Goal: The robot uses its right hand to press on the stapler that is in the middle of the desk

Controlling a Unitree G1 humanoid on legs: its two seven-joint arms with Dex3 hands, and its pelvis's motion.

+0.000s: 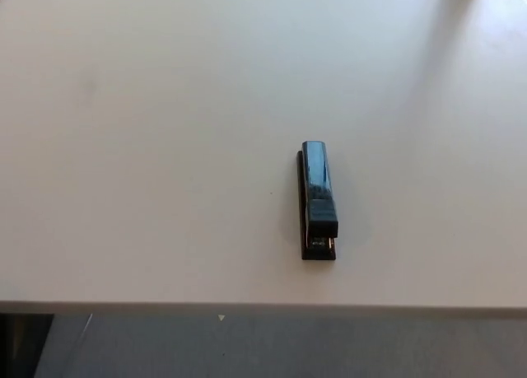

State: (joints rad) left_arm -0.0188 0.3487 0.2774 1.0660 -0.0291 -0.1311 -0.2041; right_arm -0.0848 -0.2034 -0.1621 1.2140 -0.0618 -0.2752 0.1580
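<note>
I see the stapler [318, 201] lying flat on the desk [148, 147], just right of centre near its front edge. Neither hand is in view; their state is unknown. Pressing not yet begun.

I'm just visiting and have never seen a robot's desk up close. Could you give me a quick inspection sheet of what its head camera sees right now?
Surface: pale desk, smooth and plain, its near edge running along the bottom of the view.
Job's things: one black stapler, lying flat and lengthwise, right of the middle, untouched.
Clutter: nothing seen.
Hands: neither the left nor the right hand is in view.
Cables: nothing seen.
Surroundings: grey floor below the desk edge; a soft shadow at the top right.
</note>
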